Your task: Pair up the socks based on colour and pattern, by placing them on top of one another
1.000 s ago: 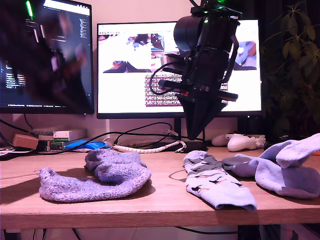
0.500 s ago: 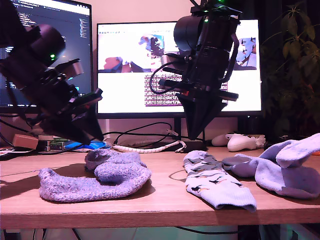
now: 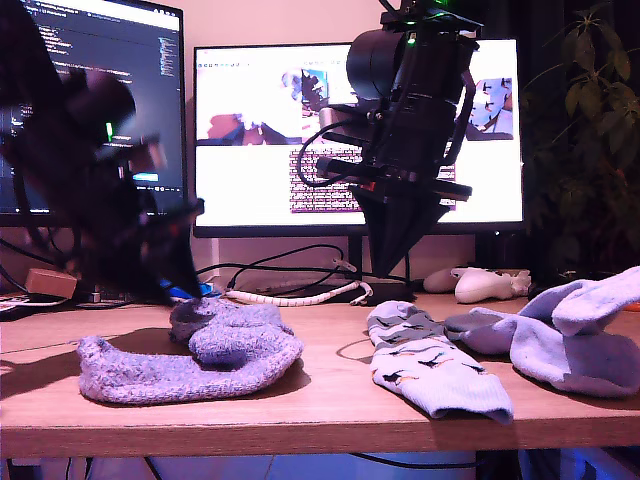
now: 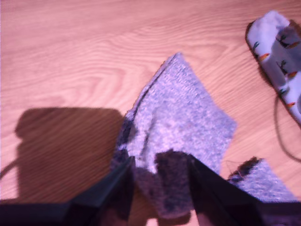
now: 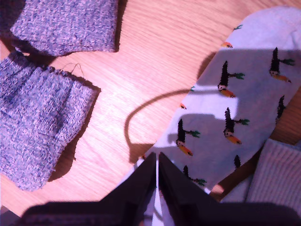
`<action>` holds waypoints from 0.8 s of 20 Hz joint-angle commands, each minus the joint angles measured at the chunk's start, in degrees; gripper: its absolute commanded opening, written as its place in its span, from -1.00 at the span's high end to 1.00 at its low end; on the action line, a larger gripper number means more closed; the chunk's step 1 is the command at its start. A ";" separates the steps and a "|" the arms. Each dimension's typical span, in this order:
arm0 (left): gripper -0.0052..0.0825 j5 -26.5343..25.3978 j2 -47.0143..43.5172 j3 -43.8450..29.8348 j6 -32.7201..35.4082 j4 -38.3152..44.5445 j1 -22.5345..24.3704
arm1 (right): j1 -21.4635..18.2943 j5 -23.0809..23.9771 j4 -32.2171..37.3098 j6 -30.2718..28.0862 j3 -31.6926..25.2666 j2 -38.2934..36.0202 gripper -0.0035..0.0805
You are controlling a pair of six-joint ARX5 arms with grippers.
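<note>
Fuzzy lavender sock (image 4: pixel 181 120) lies between the spread fingers of my first tool (image 4: pixel 160 176), seemingly unpinched; my second tool (image 5: pixel 156 172), pressed together, hovers over the bird-print sock (image 5: pixel 235 122).

My second claw (image 5: pixel 156 176), its jaws nearly together, hangs over the bird-print sock (image 5: pixel 235 113) on the table (image 5: pixel 141 61), with 2 purple socks (image 5: pixel 42 113) well apart from that sock.

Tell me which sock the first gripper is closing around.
My first gripper straddles the fuzzy purple sock lying atop its match, at the exterior view's left; the bird-print sock lies apart.
</note>
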 commanded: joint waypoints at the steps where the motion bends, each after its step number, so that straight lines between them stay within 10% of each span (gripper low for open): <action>1: 0.19 -0.39 1.33 0.02 -0.24 0.44 -0.31 | 0.31 -0.20 0.26 -0.17 0.63 0.63 0.95; 5: 0.27 -0.31 1.33 0.02 -0.22 -0.02 -0.33 | 0.31 -0.20 0.22 -0.17 0.63 0.63 0.95; 8: 0.88 0.76 1.33 0.04 -0.17 0.48 -0.33 | 0.31 -0.20 0.17 -0.17 0.63 0.63 0.95; 16: 0.93 9.94 -3.28 4.70 -0.24 -4.33 -0.20 | 0.31 -6.10 -1.03 -0.66 0.63 0.63 0.95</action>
